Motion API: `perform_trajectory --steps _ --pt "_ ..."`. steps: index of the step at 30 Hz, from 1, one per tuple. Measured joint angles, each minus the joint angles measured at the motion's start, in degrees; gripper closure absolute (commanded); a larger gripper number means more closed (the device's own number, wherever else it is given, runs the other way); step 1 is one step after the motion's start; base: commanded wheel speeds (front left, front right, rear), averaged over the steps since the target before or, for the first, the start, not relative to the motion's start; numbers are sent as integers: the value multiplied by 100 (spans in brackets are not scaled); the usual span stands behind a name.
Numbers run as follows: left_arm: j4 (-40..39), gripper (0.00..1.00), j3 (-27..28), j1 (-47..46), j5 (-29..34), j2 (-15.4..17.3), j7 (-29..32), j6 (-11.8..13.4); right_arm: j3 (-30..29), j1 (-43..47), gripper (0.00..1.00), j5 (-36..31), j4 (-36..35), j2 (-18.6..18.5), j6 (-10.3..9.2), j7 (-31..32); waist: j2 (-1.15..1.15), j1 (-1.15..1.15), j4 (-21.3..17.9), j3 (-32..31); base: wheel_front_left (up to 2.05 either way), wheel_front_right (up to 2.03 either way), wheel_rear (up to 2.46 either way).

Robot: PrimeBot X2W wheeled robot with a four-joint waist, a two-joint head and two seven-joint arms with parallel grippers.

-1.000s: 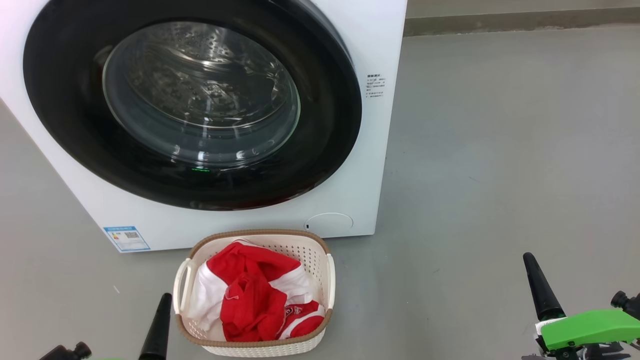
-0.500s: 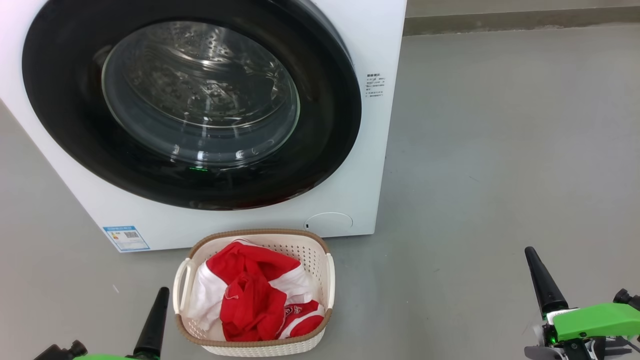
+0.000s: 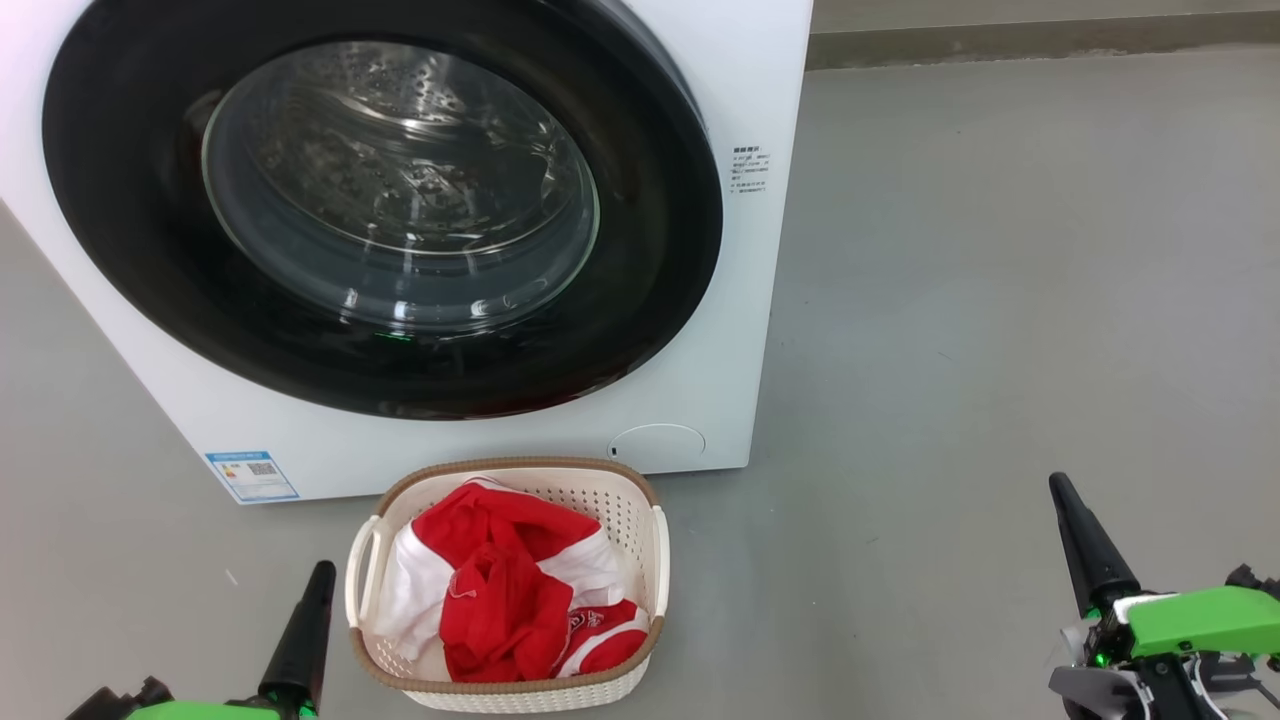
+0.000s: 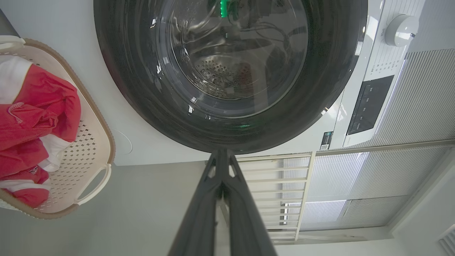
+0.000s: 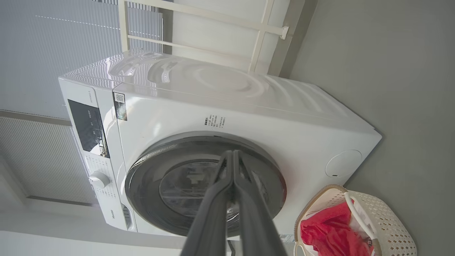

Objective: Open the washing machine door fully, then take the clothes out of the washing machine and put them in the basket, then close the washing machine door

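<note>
The white washing machine (image 3: 700,330) stands ahead with its round black-rimmed door (image 3: 380,200) shut against its front. The cream basket (image 3: 640,520) sits on the floor just before it, holding the red and white clothes (image 3: 500,590). My left gripper (image 3: 322,570) is shut and empty, held above the floor just left of the basket in the head view. Far to the right, my right gripper (image 3: 1056,482) is shut and empty too. In the left wrist view the left gripper (image 4: 222,153) points at the door (image 4: 142,89), with the basket (image 4: 99,142) at left. The right gripper (image 5: 233,153) also faces the door (image 5: 149,167).
Grey floor (image 3: 1000,300) spreads wide to the right of the machine. A low wall base (image 3: 1040,40) runs along the back. A white railing (image 4: 295,185) and ribbed wall panels stand beside the machine.
Both grippers have slid slightly up the head view, more of their green mounts showing. Door, basket and clothes are unchanged.
</note>
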Motion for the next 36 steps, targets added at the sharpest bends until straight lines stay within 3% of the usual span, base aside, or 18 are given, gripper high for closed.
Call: perform_trajectory --steps 6,36 --pt "26 100 42 -100 -402 0 108 -47 -13 -80 100 436 29 -32 0 119 0 0 -2 4 0 0 0" --pt "32 100 47 -100 -424 0 109 -47 -36 -112 100 454 31 -31 -5 127 0 0 -2 4 0 0 0"
